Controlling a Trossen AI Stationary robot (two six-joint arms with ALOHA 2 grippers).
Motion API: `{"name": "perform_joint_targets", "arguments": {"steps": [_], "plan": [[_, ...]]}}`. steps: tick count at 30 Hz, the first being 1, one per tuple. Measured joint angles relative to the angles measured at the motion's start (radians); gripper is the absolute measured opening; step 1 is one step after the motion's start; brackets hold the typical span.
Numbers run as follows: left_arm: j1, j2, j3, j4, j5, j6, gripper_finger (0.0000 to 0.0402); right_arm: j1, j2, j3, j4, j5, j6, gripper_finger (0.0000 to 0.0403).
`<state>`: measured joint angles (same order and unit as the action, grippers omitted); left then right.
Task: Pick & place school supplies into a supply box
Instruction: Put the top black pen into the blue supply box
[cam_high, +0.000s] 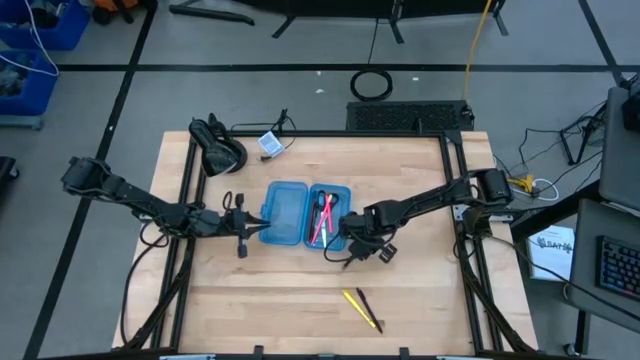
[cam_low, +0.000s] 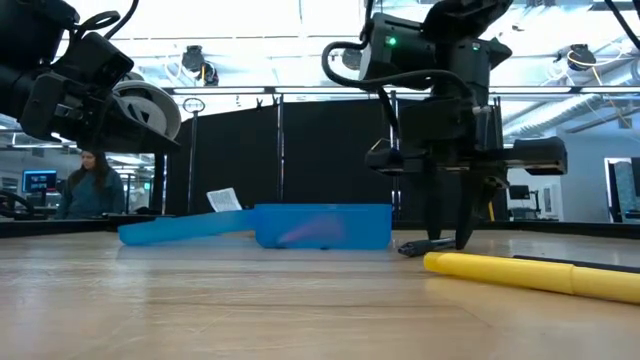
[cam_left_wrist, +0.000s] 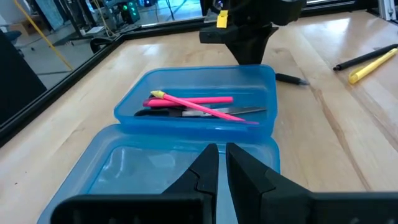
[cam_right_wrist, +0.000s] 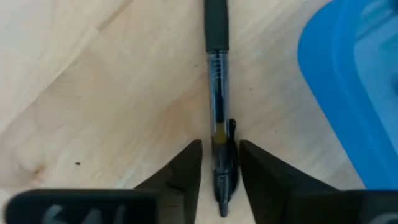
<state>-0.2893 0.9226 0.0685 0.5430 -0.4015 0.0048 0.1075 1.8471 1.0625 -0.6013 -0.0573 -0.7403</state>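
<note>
Straddling a clear-barrelled black pen (cam_right_wrist: 219, 124) on the wood, my right gripper (cam_right_wrist: 220, 163) stands with its fingers narrowly apart, one on each side of the pen's clip end; I cannot tell whether the pads touch the barrel, and the pen's lowest tip runs down between my fingertips where it is hard to make out. The open supply box (cam_right_wrist: 348, 81) lies just beside these fingers, cut off at the frame edge. From table height the same fingers reach down to the table next to the box (cam_low: 322, 226), whose contents show only as a pink blur through the wall. My left gripper (cam_left_wrist: 221, 163) hovers over the box's empty half with its fingers nearly together and nothing between them; beyond them, in the other half, lie pink pens (cam_left_wrist: 199, 102) crossing the scissors (cam_left_wrist: 205, 112), whose handles are partly hidden. Well apart from both grippers, a yellow pen (cam_high: 360, 308) and a black one (cam_high: 368, 306) lie side by side on the table.
</note>
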Motion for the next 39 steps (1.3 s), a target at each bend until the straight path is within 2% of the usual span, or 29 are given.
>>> {"name": "perform_joint_targets", "arguments": {"steps": [6,9,17,29,39], "plan": [[0.000,0.000,0.000,0.006,0.000,0.000,0.0037,0.017,0.000,-0.040,0.006,0.004,-0.007,0.0024],[0.000,0.000,0.000,0.007,0.000,0.001,0.0037,0.027,0.001,-0.041,0.023,0.009,-0.022,0.0016],[0.000,0.000,0.000,0.011,0.000,0.010,0.0037,0.055,0.004,-0.027,0.018,0.039,-0.002,0.0014],[0.000,0.000,0.000,0.011,0.000,0.009,0.0037,0.072,0.006,0.112,-0.115,0.054,0.040,0.0014],[0.000,0.000,0.000,0.011,0.000,0.003,0.0037,0.077,-0.027,0.149,-0.132,0.090,0.040,0.0005]]}}
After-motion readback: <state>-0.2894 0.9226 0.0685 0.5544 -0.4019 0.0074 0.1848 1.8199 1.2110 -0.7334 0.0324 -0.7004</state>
